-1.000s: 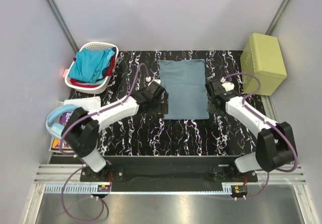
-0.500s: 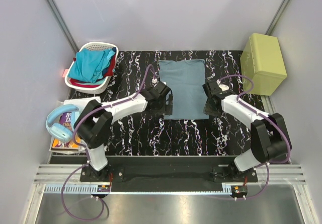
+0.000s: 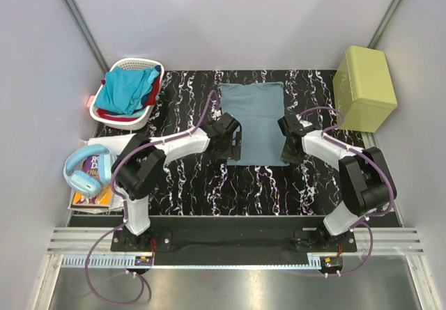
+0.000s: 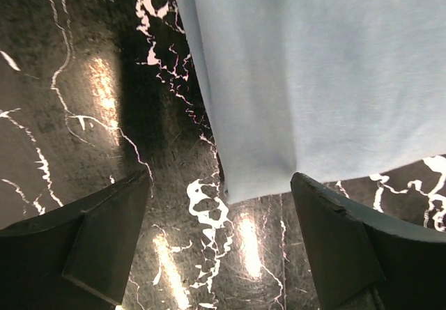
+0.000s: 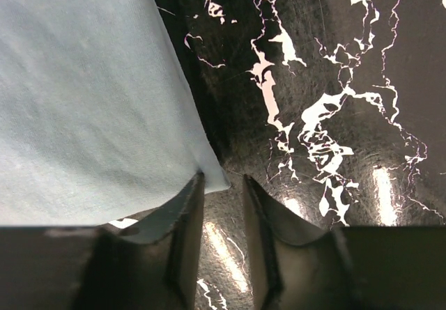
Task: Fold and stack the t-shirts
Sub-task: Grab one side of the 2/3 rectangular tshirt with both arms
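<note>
Poised at both near corners of the grey-blue t-shirt (image 3: 254, 118), flat toward the middle of the far edge, seemingly ready to fold its hem away. Left gripper (image 4: 221, 184): spread wide astride its corner. Right gripper (image 5: 223, 181): nearly closed, clasping nothing yet.

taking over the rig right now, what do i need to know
Left gripper: open, fingers astride the grey tee's near left corner.
Right gripper: fingers nearly together at its near right corner; grip unclear.
Grey tee lies flat as a rectangle. Turquoise tee and red tee are bunched in the basket.
Done: nothing stacked.
Left: fold the grey tee, then the other two, and stack.
</note>
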`<act>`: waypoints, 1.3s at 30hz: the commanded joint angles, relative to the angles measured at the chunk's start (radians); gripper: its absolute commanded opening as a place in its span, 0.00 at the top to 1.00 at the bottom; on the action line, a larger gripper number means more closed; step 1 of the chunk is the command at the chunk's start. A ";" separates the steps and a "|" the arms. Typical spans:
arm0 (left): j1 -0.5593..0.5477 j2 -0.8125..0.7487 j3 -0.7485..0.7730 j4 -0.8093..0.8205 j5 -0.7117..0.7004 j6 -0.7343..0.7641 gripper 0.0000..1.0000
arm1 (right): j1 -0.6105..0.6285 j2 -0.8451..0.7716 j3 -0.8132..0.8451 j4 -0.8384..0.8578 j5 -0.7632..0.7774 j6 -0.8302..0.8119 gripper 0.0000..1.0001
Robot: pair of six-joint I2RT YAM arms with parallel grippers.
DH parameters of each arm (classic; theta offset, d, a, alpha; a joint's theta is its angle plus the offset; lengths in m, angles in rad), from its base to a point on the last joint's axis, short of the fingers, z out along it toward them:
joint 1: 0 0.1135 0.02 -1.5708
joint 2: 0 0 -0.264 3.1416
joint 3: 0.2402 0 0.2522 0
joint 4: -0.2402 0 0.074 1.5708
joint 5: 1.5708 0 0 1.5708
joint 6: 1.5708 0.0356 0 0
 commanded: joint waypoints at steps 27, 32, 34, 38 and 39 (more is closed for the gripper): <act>-0.004 0.070 0.070 0.044 0.157 -0.013 0.57 | -0.004 0.045 -0.017 0.028 -0.073 0.013 0.99; -0.008 0.059 0.053 0.045 0.161 -0.006 0.75 | -0.005 0.027 -0.037 0.027 -0.078 0.021 1.00; -0.010 0.051 0.041 0.045 0.161 -0.006 0.86 | -0.005 0.019 -0.044 0.028 -0.081 0.026 1.00; -0.013 0.031 0.015 0.044 0.161 -0.004 1.00 | -0.004 -0.002 -0.063 0.019 -0.085 0.032 1.00; -0.014 0.027 0.006 0.041 0.160 -0.004 1.00 | -0.005 -0.013 -0.066 0.019 -0.085 0.032 1.00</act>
